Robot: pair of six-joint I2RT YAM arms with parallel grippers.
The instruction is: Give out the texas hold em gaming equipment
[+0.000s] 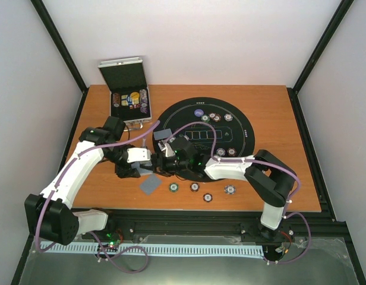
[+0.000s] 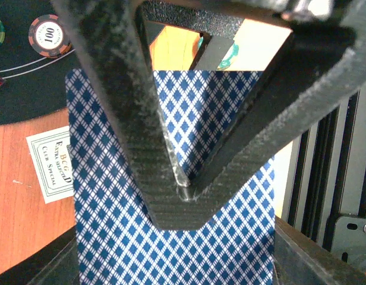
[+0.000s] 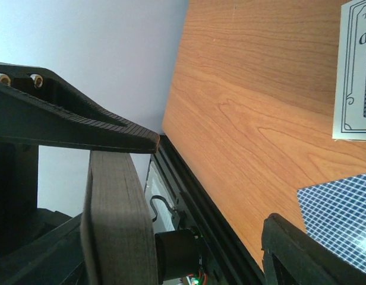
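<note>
My left gripper (image 1: 137, 168) is shut on a deck of blue-checked playing cards (image 2: 171, 249), which fills the left wrist view between its two fingers (image 2: 316, 252). My right gripper (image 1: 166, 155) stands open, with one finger's tip (image 2: 183, 187) resting on the deck's top card. In the right wrist view the deck's edge (image 3: 117, 219) stands against one finger of the right gripper (image 3: 213, 184). A loose card (image 1: 151, 185) lies on the wood below them. Several poker chips (image 1: 195, 187) sit in a row near the front edge.
The black round mat (image 1: 242, 127) carries more chips (image 1: 226, 152), a button disc (image 1: 198, 111) and a card (image 1: 162, 135) at its left rim. The open silver case (image 1: 131, 101) stands at the back left. A white label card (image 2: 49, 163) lies on the wood.
</note>
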